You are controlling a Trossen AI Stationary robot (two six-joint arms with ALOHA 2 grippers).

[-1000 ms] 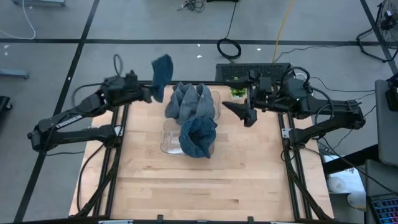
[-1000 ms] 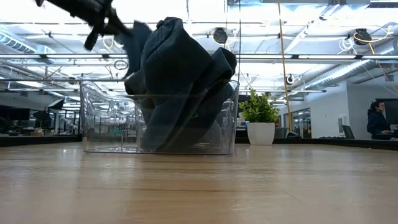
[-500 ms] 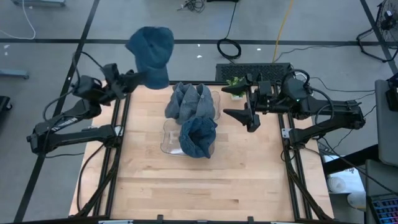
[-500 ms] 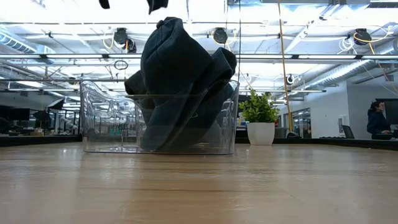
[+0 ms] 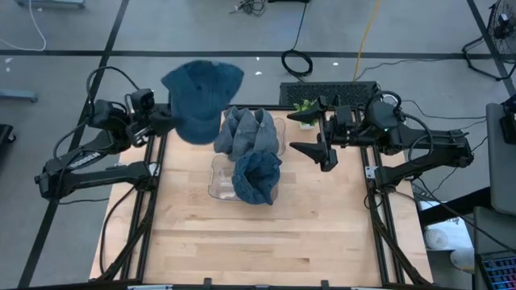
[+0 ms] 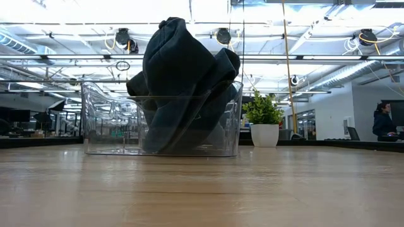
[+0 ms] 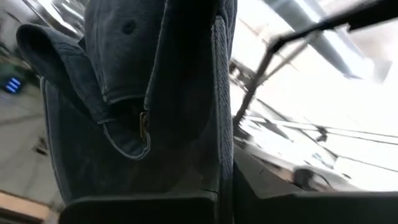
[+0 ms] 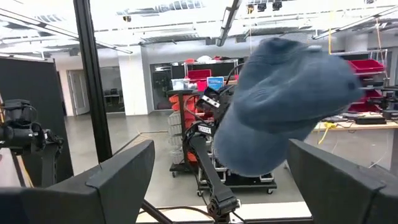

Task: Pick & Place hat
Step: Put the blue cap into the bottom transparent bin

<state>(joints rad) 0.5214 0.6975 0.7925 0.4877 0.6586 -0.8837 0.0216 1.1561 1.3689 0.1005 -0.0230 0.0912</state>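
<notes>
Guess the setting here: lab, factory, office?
Most likely a robotics lab in an open industrial hall. Signs: exposed ceiling pipes and strip lights, a pale wooden workbench on a black frame, and loose cables on the grey concrete floor.

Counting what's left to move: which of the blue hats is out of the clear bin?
The hat held up by the left pincer, above the table's far left corner. The other hats sit piled in the bin.
</notes>
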